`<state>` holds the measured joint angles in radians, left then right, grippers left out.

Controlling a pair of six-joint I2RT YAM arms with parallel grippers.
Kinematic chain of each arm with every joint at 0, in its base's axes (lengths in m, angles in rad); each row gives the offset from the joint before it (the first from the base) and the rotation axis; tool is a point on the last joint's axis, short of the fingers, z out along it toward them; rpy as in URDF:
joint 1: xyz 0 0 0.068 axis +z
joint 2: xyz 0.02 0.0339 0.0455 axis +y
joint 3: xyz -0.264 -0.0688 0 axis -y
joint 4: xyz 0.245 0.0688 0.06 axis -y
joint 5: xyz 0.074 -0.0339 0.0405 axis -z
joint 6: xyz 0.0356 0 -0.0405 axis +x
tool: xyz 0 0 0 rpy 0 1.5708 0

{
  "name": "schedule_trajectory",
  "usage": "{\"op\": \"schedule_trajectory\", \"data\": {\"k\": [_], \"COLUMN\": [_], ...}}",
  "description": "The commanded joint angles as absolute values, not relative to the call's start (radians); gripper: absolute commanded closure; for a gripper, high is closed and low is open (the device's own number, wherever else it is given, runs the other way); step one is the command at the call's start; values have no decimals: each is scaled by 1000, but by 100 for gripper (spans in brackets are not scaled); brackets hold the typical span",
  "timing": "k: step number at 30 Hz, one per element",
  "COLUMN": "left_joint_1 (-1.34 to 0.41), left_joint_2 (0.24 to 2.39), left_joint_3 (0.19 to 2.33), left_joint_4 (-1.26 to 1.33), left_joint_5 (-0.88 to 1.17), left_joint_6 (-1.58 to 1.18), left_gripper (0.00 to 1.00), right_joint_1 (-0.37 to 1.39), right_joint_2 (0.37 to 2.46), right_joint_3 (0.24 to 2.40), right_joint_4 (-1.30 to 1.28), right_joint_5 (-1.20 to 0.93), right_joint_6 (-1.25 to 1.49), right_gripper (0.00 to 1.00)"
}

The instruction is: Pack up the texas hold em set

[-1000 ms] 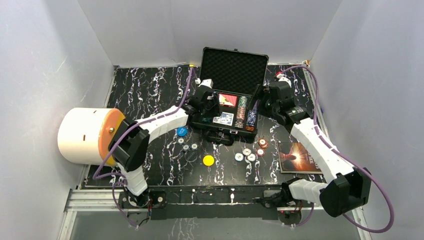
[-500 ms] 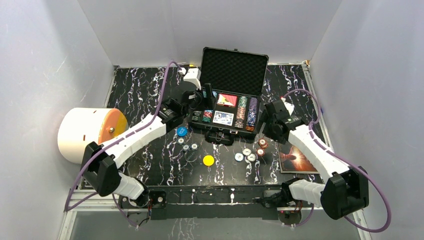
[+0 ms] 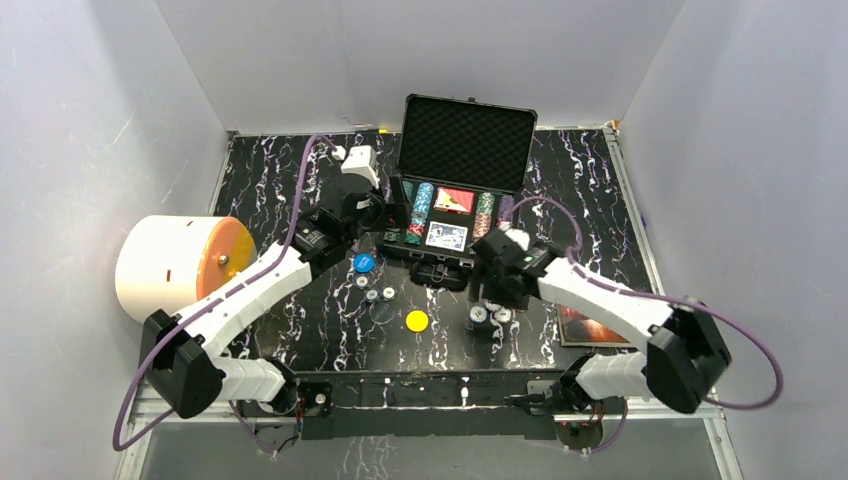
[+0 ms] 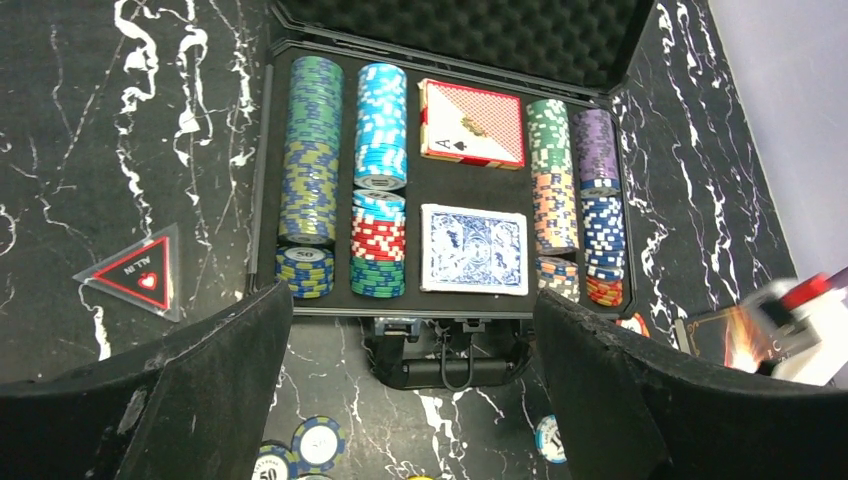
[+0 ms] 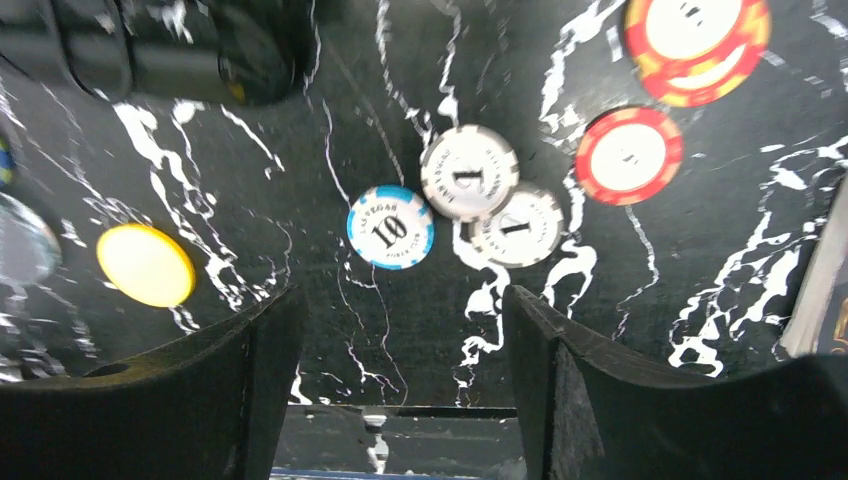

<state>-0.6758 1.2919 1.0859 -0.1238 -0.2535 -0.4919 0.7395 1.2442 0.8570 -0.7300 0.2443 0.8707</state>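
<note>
The black case (image 3: 468, 140) stands open at the back centre, its foam lid upright. Rows of chips (image 4: 307, 150), a red deck (image 4: 472, 123) and a blue deck (image 4: 473, 250) lie in its base. My left gripper (image 3: 380, 218) hovers at the case's front left corner, open and empty (image 4: 415, 380), with the handle (image 4: 447, 355) showing between its fingers. My right gripper (image 3: 490, 295) hangs open and empty (image 5: 400, 370) over loose chips: a blue one (image 5: 391, 227), two white ones (image 5: 469, 172) and a red one (image 5: 629, 155). The yellow disc (image 3: 417, 321) lies in front of the case.
A big white cylinder (image 3: 165, 270) with an orange end lies at the left edge. A dark book (image 3: 590, 325) is partly under my right arm. More loose chips (image 3: 380, 295) and a blue one (image 3: 364, 263) lie front left. A triangular "ALL IN" marker (image 4: 140, 275) sits left of the case.
My left gripper has drawn back out of the case to its left corner and opened wide. My right arm has swung from the case's right side to above the loose chips in front.
</note>
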Motion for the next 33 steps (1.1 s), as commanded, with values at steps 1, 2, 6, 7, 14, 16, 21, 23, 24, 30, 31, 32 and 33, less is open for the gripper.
{"op": "schedule_trajectory", "data": {"k": [1, 2, 6, 7, 14, 16, 21, 23, 24, 30, 31, 32, 33], "left_joint_1": [-646, -640, -618, -614, -590, -588, -585, -585, -585, -583, -584, -584, -583], "left_joint_2": [1233, 1226, 1198, 1189, 1169, 1171, 1168, 1160, 1156, 1143, 1144, 1143, 1142], "left_joint_3": [1080, 1079, 1066, 1060, 1033, 1031, 1033, 1030, 1027, 1018, 1020, 1020, 1020], "left_joint_4": [-166, -174, -212, -213, -210, -214, -222, -224, -225, -227, -228, -229, -229], "left_joint_5": [-296, -299, -324, -324, -314, -310, -303, -303, -303, -301, -301, -301, -300], "left_joint_6": [-518, -524, -551, -555, -583, -594, -604, -603, -603, -604, -604, -604, -604], "left_gripper": [10, 10, 9, 9, 8, 7, 7, 7, 7, 7, 7, 7, 7], "right_joint_1": [878, 902, 982, 998, 1034, 1034, 1033, 1032, 1031, 1025, 1019, 1013, 1006], "right_joint_2": [1349, 1367, 1419, 1430, 1467, 1465, 1488, 1507, 1516, 1532, 1528, 1524, 1519], "right_joint_3": [926, 929, 922, 920, 896, 884, 886, 897, 902, 895, 887, 877, 865], "right_joint_4": [-778, -783, -772, -769, -745, -732, -701, -702, -708, -741, -733, -718, -702], "right_joint_5": [359, 373, 379, 378, 358, 359, 352, 355, 361, 414, 414, 413, 413], "right_joint_6": [970, 978, 992, 991, 979, 974, 938, 930, 931, 996, 1002, 1003, 1003], "right_gripper": [23, 23, 23, 23, 25, 27, 28, 29, 30, 21, 20, 20, 20]}}
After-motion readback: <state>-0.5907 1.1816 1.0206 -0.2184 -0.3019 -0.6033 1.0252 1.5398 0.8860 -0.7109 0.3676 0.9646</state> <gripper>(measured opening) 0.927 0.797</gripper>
